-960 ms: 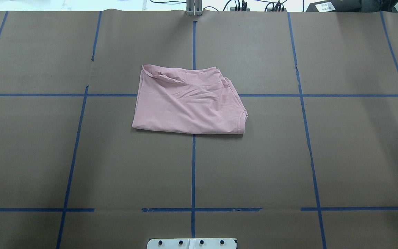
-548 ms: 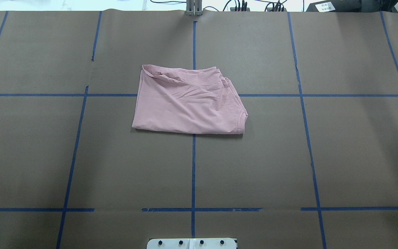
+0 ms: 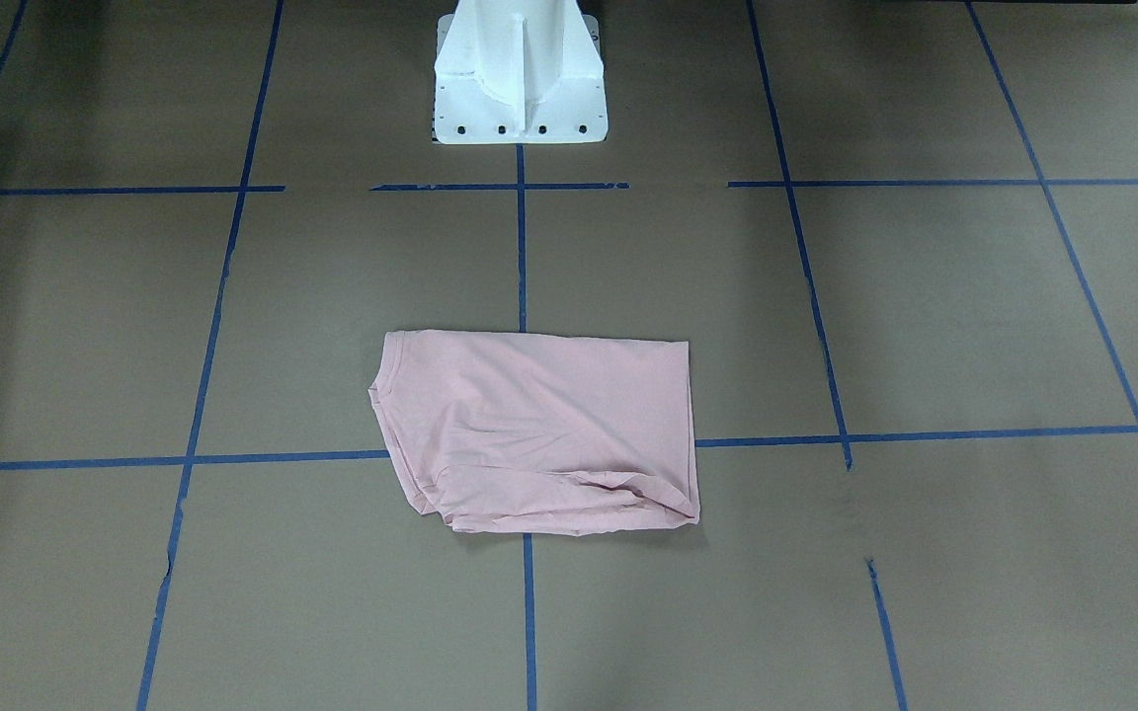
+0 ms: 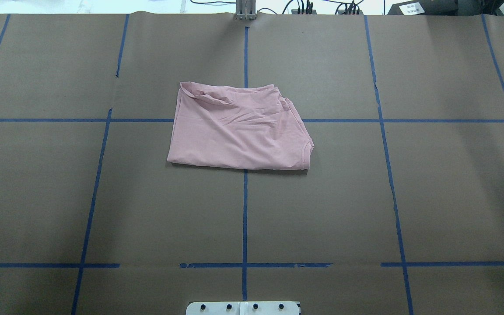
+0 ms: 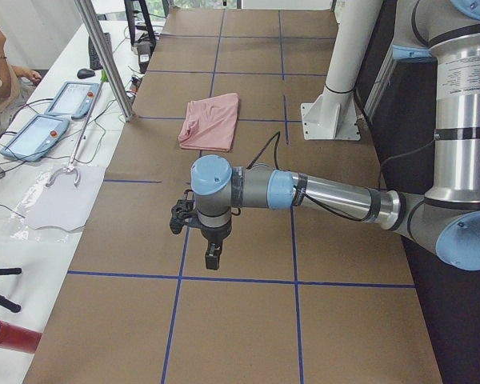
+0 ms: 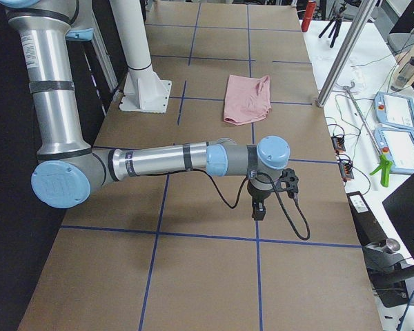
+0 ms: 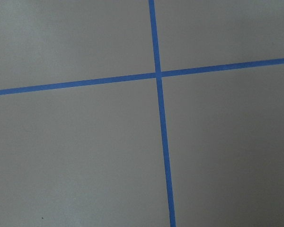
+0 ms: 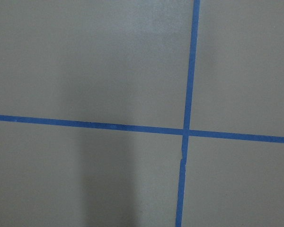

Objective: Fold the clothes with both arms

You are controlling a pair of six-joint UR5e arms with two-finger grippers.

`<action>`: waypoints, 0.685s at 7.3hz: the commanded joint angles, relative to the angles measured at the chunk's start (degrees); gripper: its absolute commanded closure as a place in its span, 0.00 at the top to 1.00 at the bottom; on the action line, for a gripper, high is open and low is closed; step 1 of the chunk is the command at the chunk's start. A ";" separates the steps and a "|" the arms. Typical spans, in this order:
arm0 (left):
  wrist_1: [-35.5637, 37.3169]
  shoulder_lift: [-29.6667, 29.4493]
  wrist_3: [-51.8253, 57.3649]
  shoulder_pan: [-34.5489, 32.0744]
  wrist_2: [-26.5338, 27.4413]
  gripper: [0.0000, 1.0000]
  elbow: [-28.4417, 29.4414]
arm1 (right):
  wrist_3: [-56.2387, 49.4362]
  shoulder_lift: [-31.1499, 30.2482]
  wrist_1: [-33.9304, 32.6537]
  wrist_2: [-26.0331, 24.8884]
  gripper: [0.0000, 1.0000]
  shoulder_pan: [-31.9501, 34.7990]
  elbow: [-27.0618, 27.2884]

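Observation:
The pale pink T-shirt (image 4: 239,129) lies folded into a rough rectangle at the table's middle, over the centre tape line; it also shows in the front-facing view (image 3: 539,434), the left view (image 5: 212,120) and the right view (image 6: 247,98). Its ribbed collar (image 4: 308,151) is at the near right corner. No print shows. My left gripper (image 5: 212,254) hangs over bare table far from the shirt, seen only in the left view. My right gripper (image 6: 259,208) hangs likewise, seen only in the right view. I cannot tell whether either is open or shut.
Brown paper with blue tape lines (image 4: 245,218) covers the table. The white pedestal base (image 3: 520,79) stands at the robot's edge. Tablets (image 5: 60,100), cables and a seated person (image 5: 0,72) are past the far edge. Both wrist views show only paper and crossing tape (image 7: 157,74).

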 commanded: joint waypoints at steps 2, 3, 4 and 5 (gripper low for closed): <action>0.23 0.02 -0.09 0.00 0.02 1.00 -0.01 | -0.08 -0.17 0.00 -0.11 1.00 0.00 0.04; 0.06 0.02 -0.09 0.00 -0.07 1.00 -0.01 | -0.08 -0.17 0.00 -0.19 1.00 0.00 0.04; 0.14 0.02 -0.09 0.00 -0.07 1.00 -0.01 | 0.01 -0.43 0.00 -0.54 1.00 0.00 0.04; 0.32 0.02 -0.09 0.00 -0.07 1.00 -0.01 | -0.07 -0.43 0.00 -1.50 1.00 -0.09 0.04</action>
